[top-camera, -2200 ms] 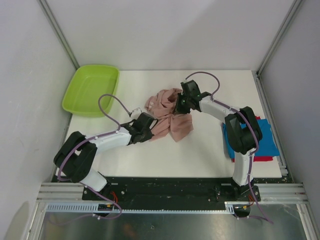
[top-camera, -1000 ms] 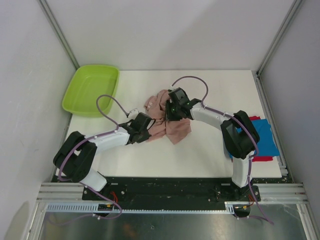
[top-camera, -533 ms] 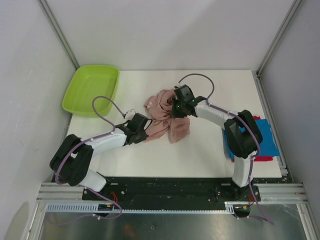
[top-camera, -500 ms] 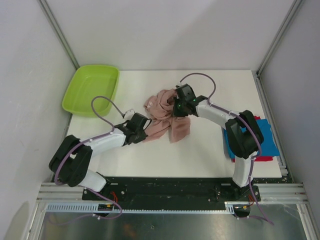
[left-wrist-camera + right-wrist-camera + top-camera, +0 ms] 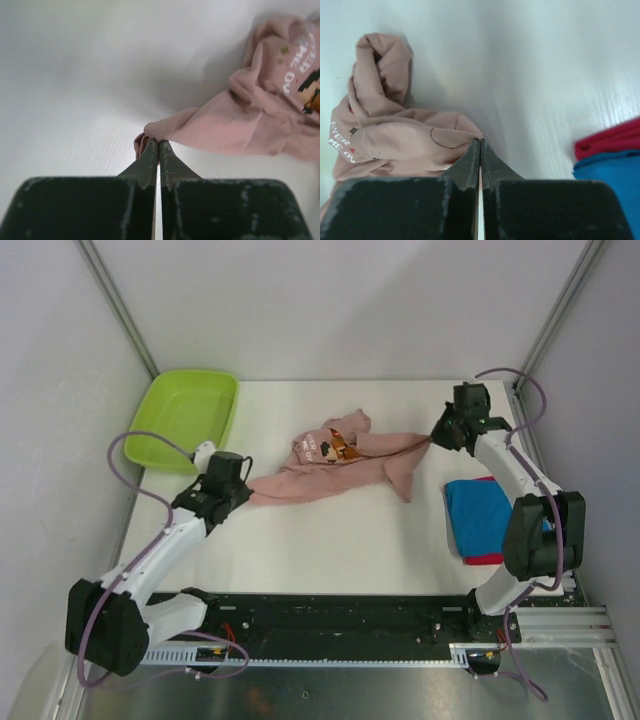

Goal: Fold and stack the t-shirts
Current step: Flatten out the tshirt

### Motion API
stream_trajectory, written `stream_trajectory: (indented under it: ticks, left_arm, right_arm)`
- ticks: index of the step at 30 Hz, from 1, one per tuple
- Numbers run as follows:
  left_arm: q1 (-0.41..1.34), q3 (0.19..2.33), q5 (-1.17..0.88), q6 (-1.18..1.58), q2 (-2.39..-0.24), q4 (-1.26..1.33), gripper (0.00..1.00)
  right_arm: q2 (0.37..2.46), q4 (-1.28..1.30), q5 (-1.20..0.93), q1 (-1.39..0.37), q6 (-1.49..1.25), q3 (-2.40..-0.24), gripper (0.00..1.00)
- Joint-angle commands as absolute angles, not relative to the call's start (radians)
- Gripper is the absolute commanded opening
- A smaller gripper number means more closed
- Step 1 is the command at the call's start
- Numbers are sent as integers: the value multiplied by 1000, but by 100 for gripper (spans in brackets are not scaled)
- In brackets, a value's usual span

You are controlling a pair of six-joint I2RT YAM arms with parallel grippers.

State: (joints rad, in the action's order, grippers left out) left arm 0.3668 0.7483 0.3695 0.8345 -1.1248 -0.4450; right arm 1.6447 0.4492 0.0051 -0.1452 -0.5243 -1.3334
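STATE: your left hand [image 5: 243, 492] and right hand [image 5: 438, 436] are each clamped on an end of the pink shirt [image 5: 330, 468], strung out right of the green tub [image 5: 185, 418] | DO: keep tension even, lower it flat onto the bench [image 5: 330, 540] | VIEWS: wrist cameras show thin edge pinches; only overhead shows the full span.

Top ext cam: fixed, high, above near edge, looks down/fwd over whole table [image 5: 330, 540], far off. L wrist cam: low, v. close, looks along left gripper [image 5: 159, 146] across tabletop. R wrist cam: same on right gripper [image 5: 480, 145]. All 3 share pink t-shirt [image 5: 320, 478]; top + R wrist also blue t-shirt [image 5: 485, 515].
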Motion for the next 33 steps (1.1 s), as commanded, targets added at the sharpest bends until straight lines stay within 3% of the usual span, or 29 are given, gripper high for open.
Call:
stream_trajectory:
  ticks: [1, 14, 21, 25, 33]
  left_arm:
    - [310, 822, 435, 758, -1042, -500, 0]
    - [213, 924, 393, 734, -952, -535, 0]
    - [214, 1116, 311, 748, -1147, -393, 0]
    - [212, 1432, 225, 708, -1422, -314, 0]
    - [158, 2265, 62, 665, -1839, -308, 0]
  right_arm:
    - [1566, 486, -21, -84, -540, -1285, 0]
    - [1413, 485, -113, 74, -576, -1269, 0]
    - [1454, 254, -179, 57, -706, -1270, 0]
    - [1593, 89, -183, 53, -781, -1418, 0]
    - [1756, 121, -156, 79, -793, -2006, 0]
